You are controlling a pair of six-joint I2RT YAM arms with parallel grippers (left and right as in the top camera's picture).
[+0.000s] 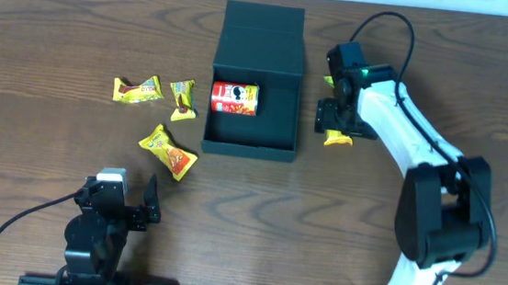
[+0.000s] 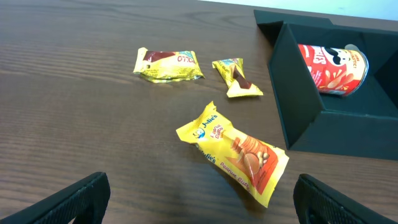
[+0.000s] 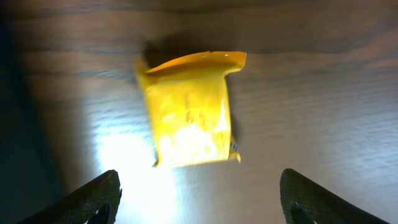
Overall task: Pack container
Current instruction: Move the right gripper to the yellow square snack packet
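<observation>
The right fingers (image 3: 93, 202) stand wide apart and hold nothing. They are poised over a yellow crinkled foil snack packet (image 3: 189, 109) that lies flat on the dark wood-grain table (image 1: 62, 15). This packet sits just beside the right wall of the dark teal-green matte cardboard container (image 1: 249, 149), which is at the table's middle with its flap lid open and a red cylindrical crisp can (image 1: 234, 98) inside. The left fingers (image 2: 74, 199) are also spread and empty, near the front edge and facing three more yellow snack packets (image 1: 169, 151) to the left of the container. The step in hand looks like the pickup of the right-hand packet. Next, the right fingers would need to lower, close across the packet, lift it over the wall and let go inside.
</observation>
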